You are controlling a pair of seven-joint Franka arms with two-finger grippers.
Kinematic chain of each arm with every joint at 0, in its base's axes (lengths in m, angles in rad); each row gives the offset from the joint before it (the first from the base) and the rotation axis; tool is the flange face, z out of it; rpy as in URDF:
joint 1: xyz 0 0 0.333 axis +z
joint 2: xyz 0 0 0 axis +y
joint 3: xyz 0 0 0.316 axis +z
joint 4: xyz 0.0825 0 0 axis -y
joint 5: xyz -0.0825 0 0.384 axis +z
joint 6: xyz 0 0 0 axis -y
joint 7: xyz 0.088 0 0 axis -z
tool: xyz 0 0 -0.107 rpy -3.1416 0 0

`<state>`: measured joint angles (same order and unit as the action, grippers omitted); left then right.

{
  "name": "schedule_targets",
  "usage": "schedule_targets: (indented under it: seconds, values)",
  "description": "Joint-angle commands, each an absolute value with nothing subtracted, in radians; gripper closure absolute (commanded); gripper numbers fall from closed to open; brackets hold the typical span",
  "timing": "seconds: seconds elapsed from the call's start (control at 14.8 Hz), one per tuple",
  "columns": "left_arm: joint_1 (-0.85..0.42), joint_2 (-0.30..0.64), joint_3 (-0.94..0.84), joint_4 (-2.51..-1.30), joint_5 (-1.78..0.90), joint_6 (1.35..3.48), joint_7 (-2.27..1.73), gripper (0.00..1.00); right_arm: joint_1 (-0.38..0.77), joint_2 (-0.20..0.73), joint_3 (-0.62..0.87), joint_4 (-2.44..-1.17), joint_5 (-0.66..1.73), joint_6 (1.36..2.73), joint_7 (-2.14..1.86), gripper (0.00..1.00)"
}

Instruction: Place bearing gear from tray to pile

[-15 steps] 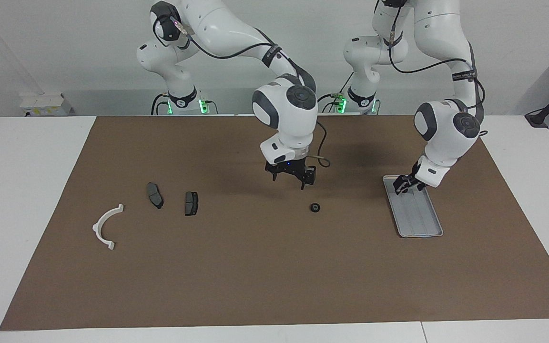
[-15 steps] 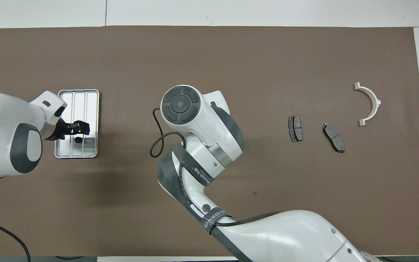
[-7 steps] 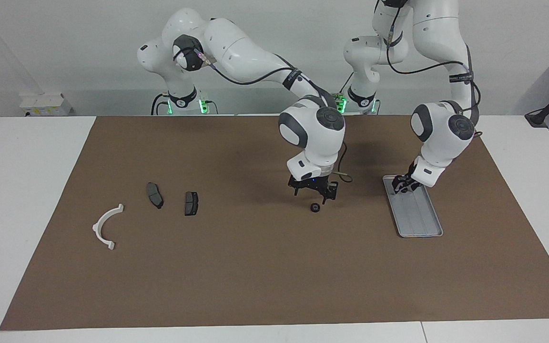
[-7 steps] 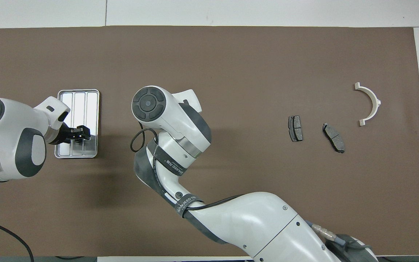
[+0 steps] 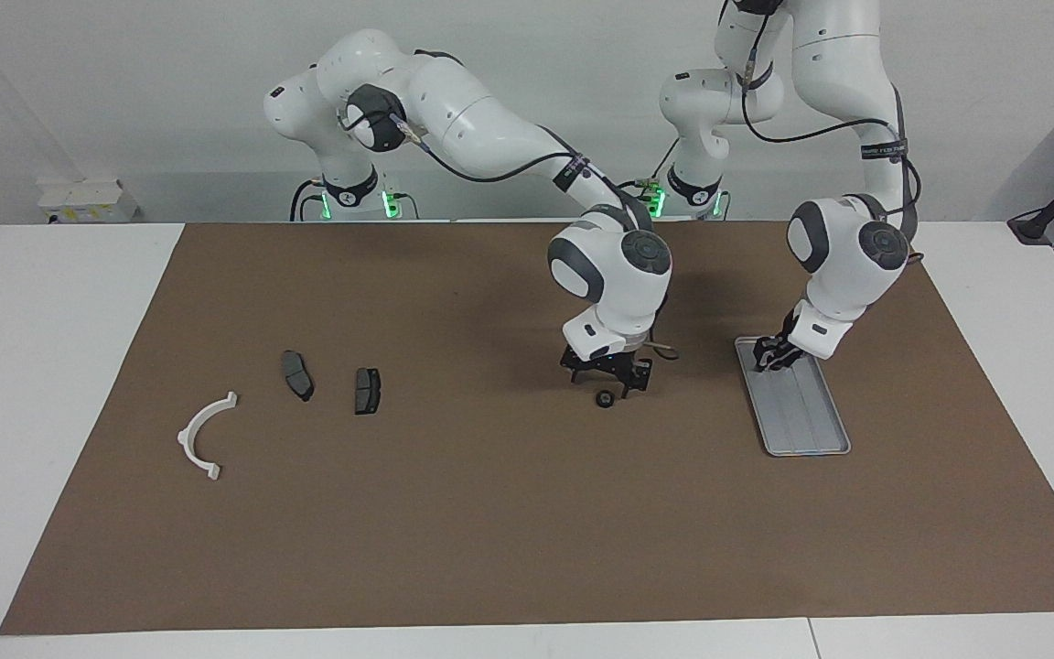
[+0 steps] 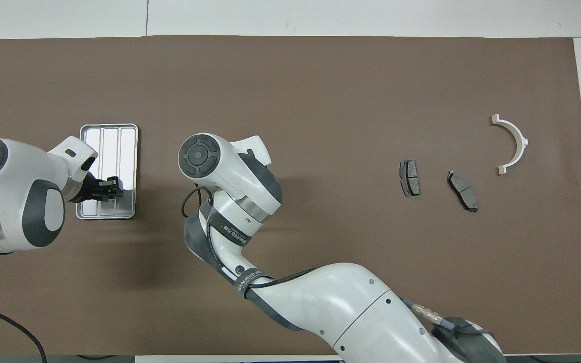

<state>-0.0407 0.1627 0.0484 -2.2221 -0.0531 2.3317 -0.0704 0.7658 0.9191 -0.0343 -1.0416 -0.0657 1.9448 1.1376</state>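
The brown mat [image 5: 490,513] covers most of the white surface [image 5: 51,366] and carries everything. The right arm [image 5: 490,137] reaches from its base out to the middle of the mat, and the left arm [image 5: 847,238] bends down over the left arm's end.

The flat silvery-grey rectangular metal tray [image 5: 806,421] with its raised rim and ribbed bottom lies at the left arm's end of the mat. The left gripper [image 5: 772,355] is low over the end of the tray nearer to the robots; whether its fingers are released or clenched I cannot tell.

The pile sits well apart, toward the right arm's end — a white curved half-ring bracket [image 5: 202,435] and, nearer to the middle, two dark grey brake pads [image 5: 296,375] [image 5: 367,391] lying close side by side.

The right gripper [image 5: 607,384] is low just above the small dark round bearing gear [image 5: 603,398], its fingers spread apart on either side and not gripping it. The gear rests on the bare mat between the tray and the pile — nearer to the tray, touching neither. In the overhead view the right arm's wrist hides it.
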Motion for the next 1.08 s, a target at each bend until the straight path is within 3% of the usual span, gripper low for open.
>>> schedule_targets:
  seconds: [0.0, 0.2, 0.27, 0.41, 0.61, 0.74, 1.02]
  values:
    - [-0.025, 0.149, 0.038, -2.260, -0.044, 2.355, -0.067, 0.57, 0.758, 0.960, -0.037, -0.996, -0.081, 1.956, 1.158, 0.07]
    - [-0.025, 0.150, 0.038, -2.244, -0.044, 2.344, -0.069, 0.93, 0.758, 0.968, -0.041, -0.976, -0.081, 1.994, 1.158, 0.12]
    - [-0.025, 0.152, 0.038, -2.231, -0.046, 2.338, -0.069, 1.00, 0.758, 0.969, -0.041, -0.976, -0.081, 1.994, 1.158, 0.15]
    - [-0.023, 0.137, 0.040, -2.169, -0.046, 2.252, -0.067, 1.00, 0.758, 0.969, -0.041, -0.976, -0.081, 1.996, 1.158, 0.32]
    - [-0.012, 0.130, 0.040, -1.984, -0.046, 2.003, -0.071, 1.00, 0.758, 0.969, -0.040, -0.977, -0.080, 2.002, 1.160, 0.71]
    - [-0.012, 0.123, 0.040, -1.933, -0.046, 1.939, -0.071, 1.00, 0.758, 0.969, -0.040, -0.979, -0.078, 2.000, 1.158, 1.00]
    - [-0.026, 0.117, 0.040, -1.930, -0.044, 1.933, -0.110, 1.00, 0.730, 0.950, -0.037, -0.979, -0.080, 1.939, 1.138, 1.00]
